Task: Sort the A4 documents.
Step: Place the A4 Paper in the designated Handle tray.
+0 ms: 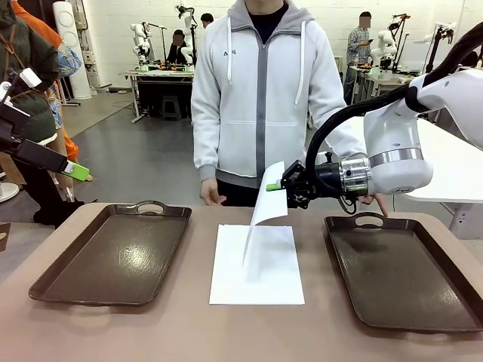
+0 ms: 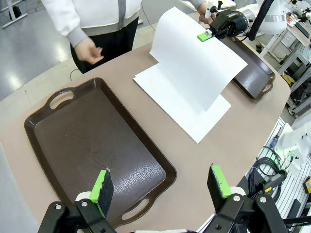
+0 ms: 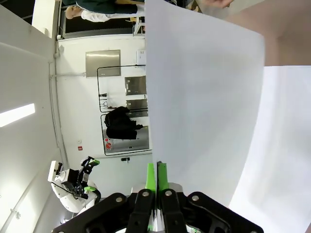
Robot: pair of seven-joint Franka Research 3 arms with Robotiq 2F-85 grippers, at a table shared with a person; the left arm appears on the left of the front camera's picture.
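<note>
Above the flat stack (image 1: 256, 271) of white A4 sheets mid-desk, the right fingers (image 1: 273, 187) are clenched on the middle of an edge of one thin lifted sheet (image 1: 266, 200), which hangs curved. The right wrist view shows their green pads (image 3: 150, 174) pressed together on the paper's edge. The left wrist view shows the left fingers (image 2: 102, 187) spread wide, holding nothing, over the glossy brown handled tray (image 2: 73, 141) left of the stack.
</note>
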